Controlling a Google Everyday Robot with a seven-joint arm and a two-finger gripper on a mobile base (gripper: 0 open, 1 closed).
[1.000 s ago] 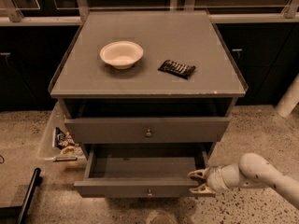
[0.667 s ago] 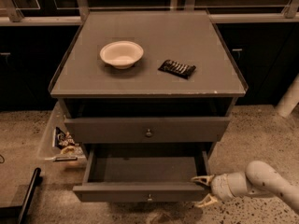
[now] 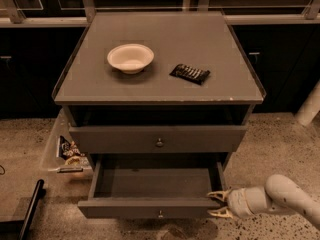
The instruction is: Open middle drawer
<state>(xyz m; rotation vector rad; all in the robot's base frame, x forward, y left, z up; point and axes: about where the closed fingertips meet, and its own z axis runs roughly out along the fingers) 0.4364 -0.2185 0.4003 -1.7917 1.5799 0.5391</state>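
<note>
The middle drawer (image 3: 150, 184) is pulled well out of the grey cabinet. Its inside shows nothing in it, and its flat front carries a small round knob (image 3: 160, 214). My gripper (image 3: 216, 204) is at the right end of that front panel, low right in the camera view. Its fingers (image 3: 216, 194) are spread, one on each side of the panel's edge. The drawer above (image 3: 158, 139), with its own knob, is closed. Whatever sits below the open drawer is hidden.
A white bowl (image 3: 130, 57) and a dark snack packet (image 3: 190, 73) lie on the cabinet top (image 3: 165, 39). A clear bin with snack bags (image 3: 67, 151) stands on the floor at the left. A dark bar (image 3: 31, 209) lies low left. Dark cabinets line the back.
The middle drawer has slid further out toward the camera. My gripper has moved forward and down with its right front corner.
</note>
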